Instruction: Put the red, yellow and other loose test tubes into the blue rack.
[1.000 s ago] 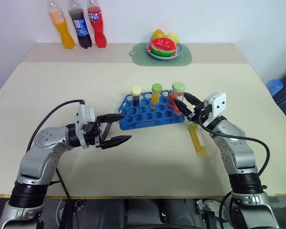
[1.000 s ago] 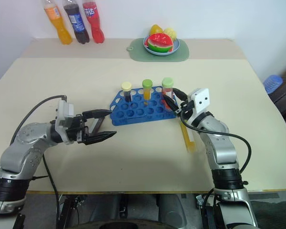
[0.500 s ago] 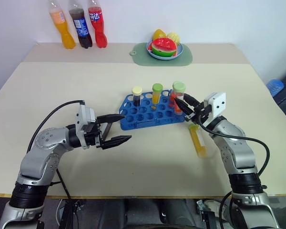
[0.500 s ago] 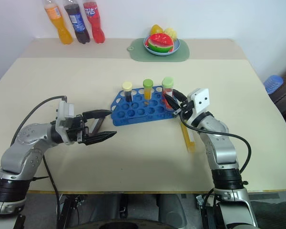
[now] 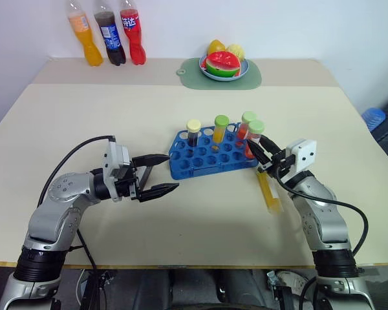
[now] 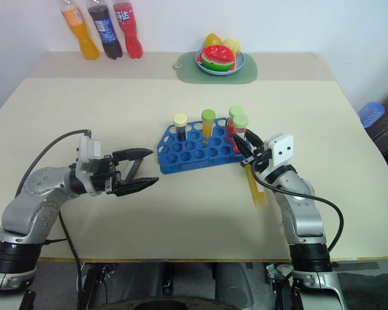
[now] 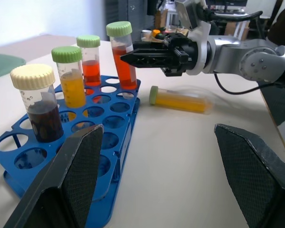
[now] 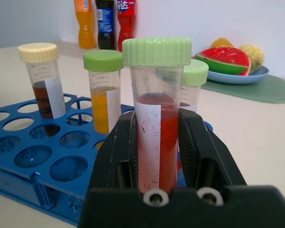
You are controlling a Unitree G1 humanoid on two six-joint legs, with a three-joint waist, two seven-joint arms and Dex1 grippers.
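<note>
Right tool (image 5: 258,150) dragged rack (image 5: 207,158) rightward

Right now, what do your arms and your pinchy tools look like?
Both arms are shiny silver-grey metal with black rings at the joints. A black cable loops along each one. The left tool has two pointed black fingers with a woven, mesh-like texture, fixed to a white block at the wrist. The right tool has black fingers too, and its white wrist box shows two small dark dots.
</note>
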